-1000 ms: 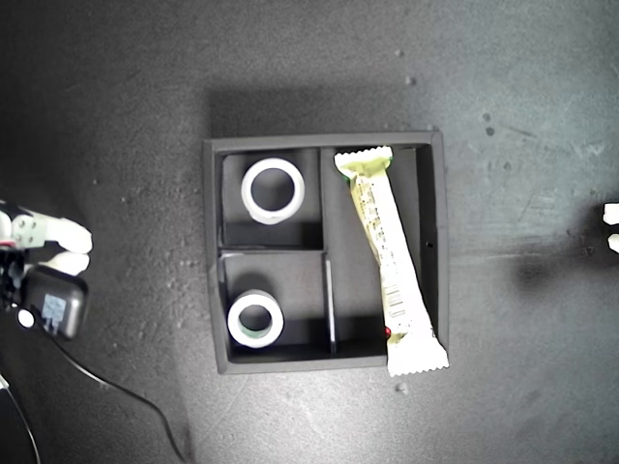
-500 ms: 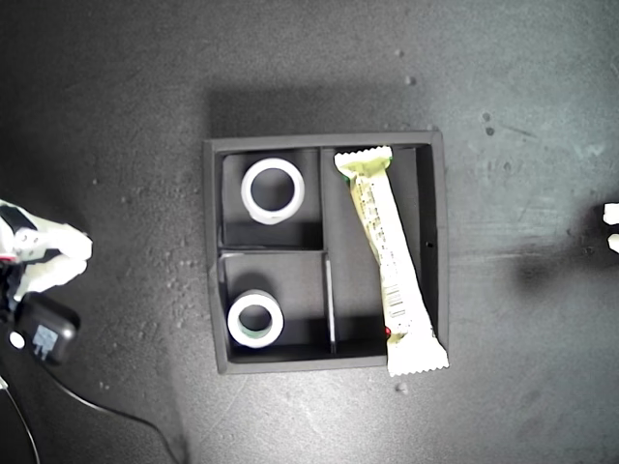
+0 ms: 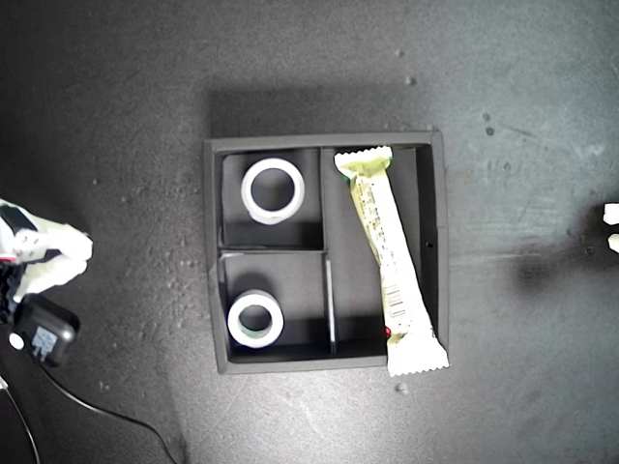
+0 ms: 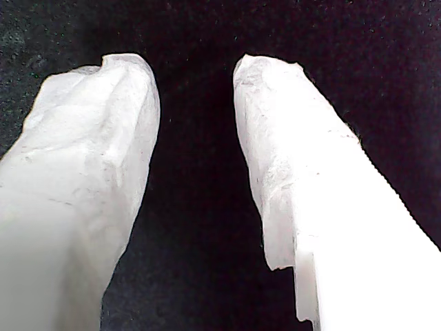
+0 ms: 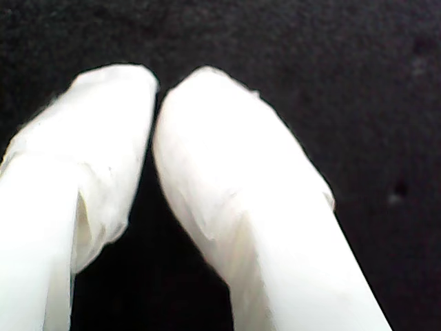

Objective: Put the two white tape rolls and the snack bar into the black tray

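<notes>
My first gripper point(image 4: 195, 69): jaws parted by a narrow gap, nothing between them, only dark bench point(image 3: 116, 97) beyond. My second gripper point(image 5: 160, 86): tips nearly touching, empty.

Farther out, the black tray point(image 3: 440, 232) holds all three items. The all-white tape roll point(image 3: 273, 189) and the green-cored tape roll point(image 3: 255, 320) each lie flat in a small compartment. Both are judged light and rigid; pinch across the wall through the hole.

The snack bar point(image 3: 390, 261) lies diagonally in the long compartment, one crimped end overhanging the rim. It is judged light, with a slippery wrapper; grip mid-length across the narrow width.
</notes>
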`<state>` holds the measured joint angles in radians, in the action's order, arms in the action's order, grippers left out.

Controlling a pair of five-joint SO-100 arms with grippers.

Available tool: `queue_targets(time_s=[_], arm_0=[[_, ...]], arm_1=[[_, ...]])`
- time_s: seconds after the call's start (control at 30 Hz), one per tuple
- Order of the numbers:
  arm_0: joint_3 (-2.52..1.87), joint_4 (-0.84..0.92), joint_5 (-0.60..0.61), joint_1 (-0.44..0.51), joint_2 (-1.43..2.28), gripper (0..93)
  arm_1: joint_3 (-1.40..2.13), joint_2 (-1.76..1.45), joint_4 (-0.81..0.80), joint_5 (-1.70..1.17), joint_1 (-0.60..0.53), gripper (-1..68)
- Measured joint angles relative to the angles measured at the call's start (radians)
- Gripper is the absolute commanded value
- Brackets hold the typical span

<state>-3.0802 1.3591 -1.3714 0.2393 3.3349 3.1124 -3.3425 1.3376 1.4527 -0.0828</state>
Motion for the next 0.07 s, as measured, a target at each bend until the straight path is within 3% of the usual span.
queue_targets(time_s=[0.07], arm_0=[[0.000,0.000,0.000,0.000,0.000,0.2]], arm_1=[[0.000,0.000,0.000,0.000,0.000,7.1]])
